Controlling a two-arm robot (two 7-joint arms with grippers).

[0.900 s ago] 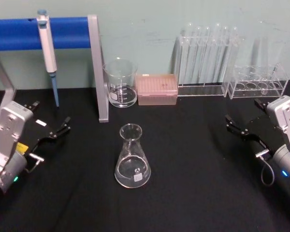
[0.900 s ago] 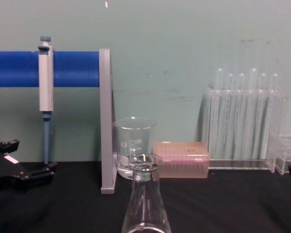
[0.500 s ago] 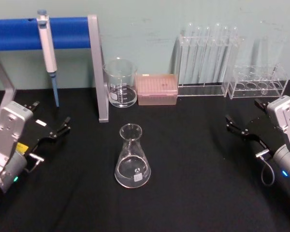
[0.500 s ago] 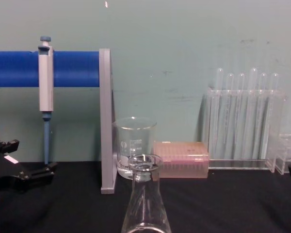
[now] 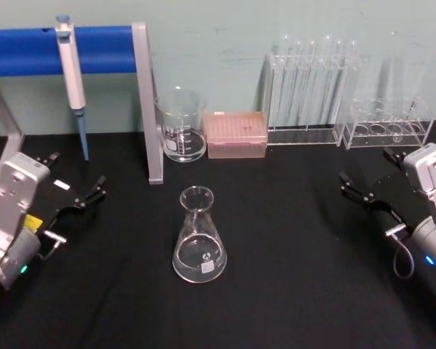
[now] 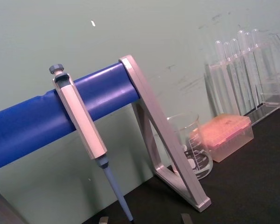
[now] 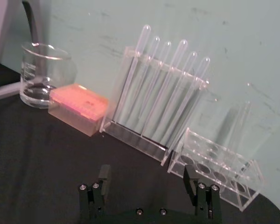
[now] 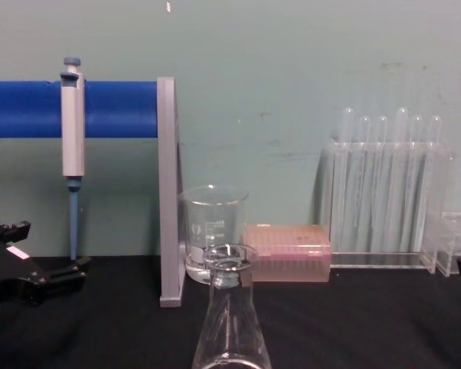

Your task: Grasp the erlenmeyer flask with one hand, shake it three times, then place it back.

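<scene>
At the far left my left gripper (image 5: 78, 169) hung low over the black table (image 5: 291, 298), its two dark fingers spread wide with nothing between them. In the chest view it sat at the left edge, close to the table. Behind it the pipette (image 5: 73, 73) hung tip down from a blue bar (image 5: 22, 49), and a grey post (image 5: 147, 109) carried that bar at its right end. Just right of the post stood the beaker (image 5: 180, 123), upright near the back wall. The erlenmeyer flask (image 5: 198, 236) stood upright on its wide base in the middle of the table, in front of the beaker and nearer to me. It was well apart from both of my grippers and touched by neither. From the chest view its neck and rim rose in front of the beaker. Just beside the beaker, to the right, lay a pink box (image 5: 235, 134), and next along the wall came a clear rack (image 5: 309, 94) holding tall test tubes upright. Past that was a lower clear rack (image 5: 389, 125) with round holes in its top. At the far right my right gripper (image 5: 363, 169) hovered over the table in front of that lower rack. My right wrist view showed its two fingers (image 7: 104, 175) standing well apart and gripping nothing.
</scene>
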